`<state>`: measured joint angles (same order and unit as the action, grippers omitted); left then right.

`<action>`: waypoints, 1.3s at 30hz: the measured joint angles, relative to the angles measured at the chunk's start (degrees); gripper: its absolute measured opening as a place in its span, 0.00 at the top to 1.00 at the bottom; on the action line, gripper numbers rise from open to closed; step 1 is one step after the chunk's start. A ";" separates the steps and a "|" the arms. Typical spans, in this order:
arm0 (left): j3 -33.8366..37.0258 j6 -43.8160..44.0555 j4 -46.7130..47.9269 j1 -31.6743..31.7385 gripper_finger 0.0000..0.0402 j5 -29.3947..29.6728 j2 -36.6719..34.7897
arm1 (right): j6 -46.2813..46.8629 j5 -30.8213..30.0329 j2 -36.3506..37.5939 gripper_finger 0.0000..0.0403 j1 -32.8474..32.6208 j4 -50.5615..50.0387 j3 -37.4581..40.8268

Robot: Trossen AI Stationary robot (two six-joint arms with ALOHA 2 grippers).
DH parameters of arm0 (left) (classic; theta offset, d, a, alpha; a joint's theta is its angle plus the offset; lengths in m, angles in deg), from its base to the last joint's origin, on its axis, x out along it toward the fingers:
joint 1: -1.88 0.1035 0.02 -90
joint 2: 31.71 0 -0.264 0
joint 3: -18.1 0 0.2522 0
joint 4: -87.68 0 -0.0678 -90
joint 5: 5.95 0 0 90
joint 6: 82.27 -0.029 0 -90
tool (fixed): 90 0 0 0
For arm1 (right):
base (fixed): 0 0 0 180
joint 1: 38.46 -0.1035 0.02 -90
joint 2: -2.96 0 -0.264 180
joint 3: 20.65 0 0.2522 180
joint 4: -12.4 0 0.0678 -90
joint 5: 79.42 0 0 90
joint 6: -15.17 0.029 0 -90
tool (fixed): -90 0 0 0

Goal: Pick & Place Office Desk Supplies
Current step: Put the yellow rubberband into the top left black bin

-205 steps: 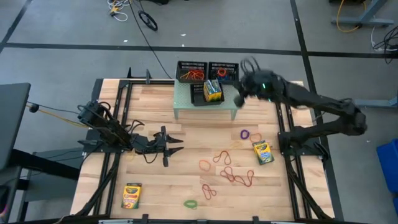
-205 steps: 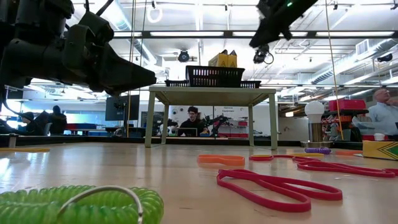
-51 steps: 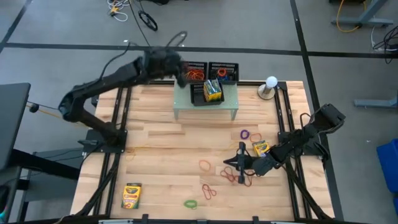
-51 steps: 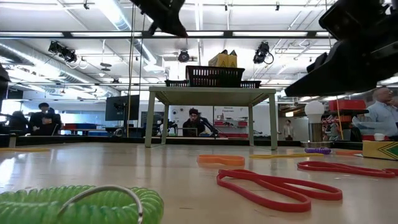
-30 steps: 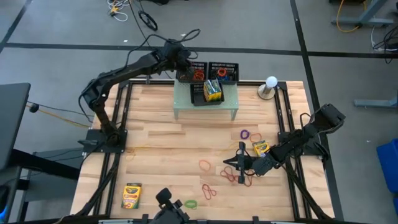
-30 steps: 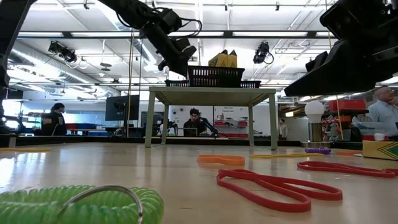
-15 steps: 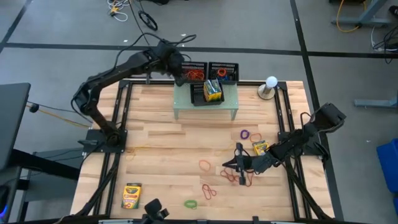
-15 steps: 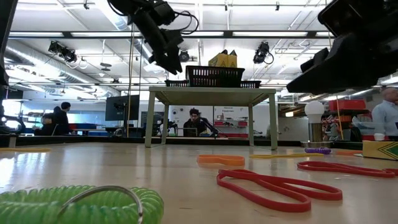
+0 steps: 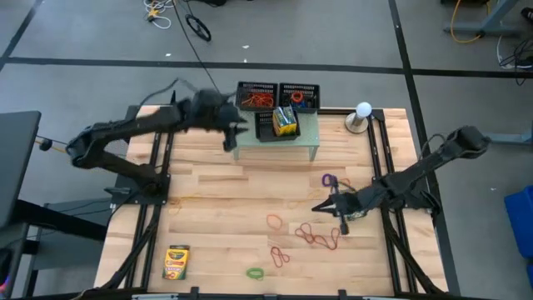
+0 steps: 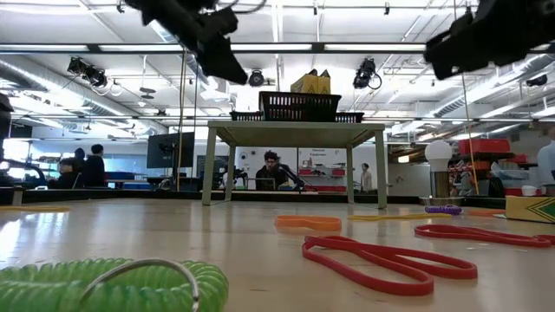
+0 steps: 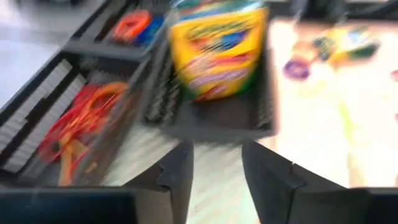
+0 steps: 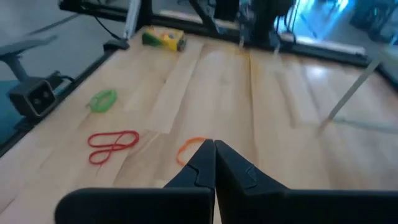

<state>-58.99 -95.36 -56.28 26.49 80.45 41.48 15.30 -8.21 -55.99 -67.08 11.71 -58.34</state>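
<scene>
The left fingers stand apart with nothing between them, hanging just short of the pale green perforated riser near the bench's far edge. The left wrist view looks into the black mesh trays ahead of those fingers: an upright yellow-and-green crayon box in the nearest tray, and a tangle of red and orange rubber bands in the tray beside it.

The right fingers are pressed together, empty, above the wooden bench. Beyond their tips lie a thin orange loop, a doubled red loop, a green coiled loop and, farthest off, a flat crayon box.

The high view shows another crayon box partly hidden under the right arm, with a purple loop near it.
</scene>
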 joint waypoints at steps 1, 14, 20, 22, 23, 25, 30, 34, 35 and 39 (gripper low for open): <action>3.63 0.30 -4.72 -1.64 0.67 -0.01 -1.74 | -0.70 0.15 2.18 1.00 0.22 -1.43 0.00; 35.58 2.39 -46.97 -19.68 0.73 1.75 -8.92 | -1.94 -0.19 27.53 0.99 2.21 7.57 17.69; 39.33 3.61 -49.80 -22.39 0.73 4.28 -8.92 | -2.35 -7.02 37.72 0.95 2.21 7.16 23.43; 39.59 3.72 -50.18 -22.91 0.73 4.24 -8.92 | -2.34 -7.41 39.22 0.94 2.18 4.89 23.43; 39.67 3.95 -50.08 -23.06 0.73 4.22 -8.92 | -2.38 -7.54 39.60 0.94 2.18 4.35 23.43; 39.67 4.79 -49.94 -23.18 0.73 4.20 -8.92 | -2.25 -7.58 39.82 0.94 2.18 4.15 23.43; 39.67 6.08 -49.77 -23.16 0.73 4.25 -8.92 | -1.12 -7.98 39.78 0.94 2.18 3.82 23.43; 39.67 6.81 -49.85 -23.16 0.73 4.21 -8.92 | -1.04 -7.95 39.78 0.94 2.18 3.27 23.43; 39.67 7.59 -49.85 -23.16 0.73 4.14 -8.92 | -1.04 -7.95 39.78 0.94 2.18 3.26 23.43; 39.67 9.31 -49.92 -23.16 0.73 3.82 -8.90 | -0.99 -7.95 39.78 0.94 2.18 3.16 23.43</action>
<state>-19.32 -86.05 -106.20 3.33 84.27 32.58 14.31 -16.16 -16.22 -64.90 14.87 -34.91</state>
